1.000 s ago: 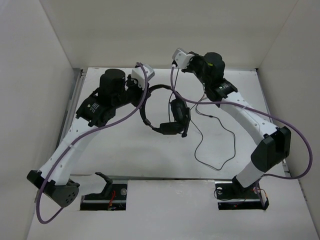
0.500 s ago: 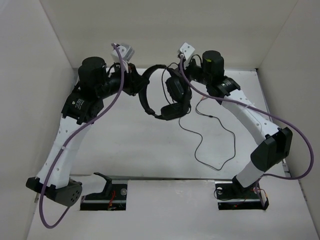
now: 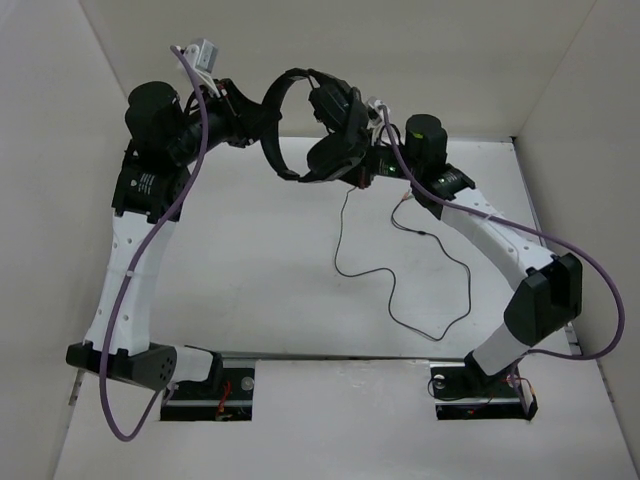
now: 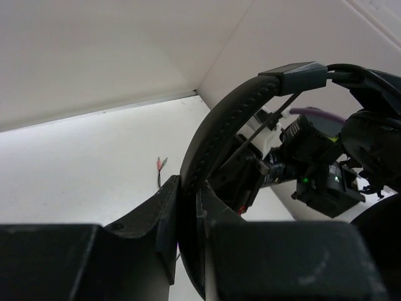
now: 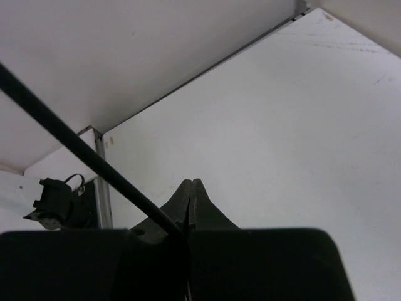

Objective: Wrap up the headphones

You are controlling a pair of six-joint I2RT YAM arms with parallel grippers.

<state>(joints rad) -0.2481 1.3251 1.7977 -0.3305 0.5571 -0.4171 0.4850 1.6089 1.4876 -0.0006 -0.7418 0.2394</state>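
Left arm (image 3: 135,250): reared tall at the left side of the table (image 3: 250,300). Left gripper (image 4: 188,194): fingers clamped on the thin headband, one either side of it. Headphones (image 3: 332,152): held in the air above the far edge of the table, between the two wrists, headband arching to the left, both padded earcups bunched together on the right. Right gripper (image 5: 190,188): just beside the lower earcup, fingers pressed together, pinching the cord (image 5: 81,150) at their tips. Cord, remainder: hangs from the right gripper to the table and lies there in loose bends towards the right. Plugs (image 4: 161,162): coloured, resting on the table. Right arm (image 3: 500,240): stretched low along the right side.
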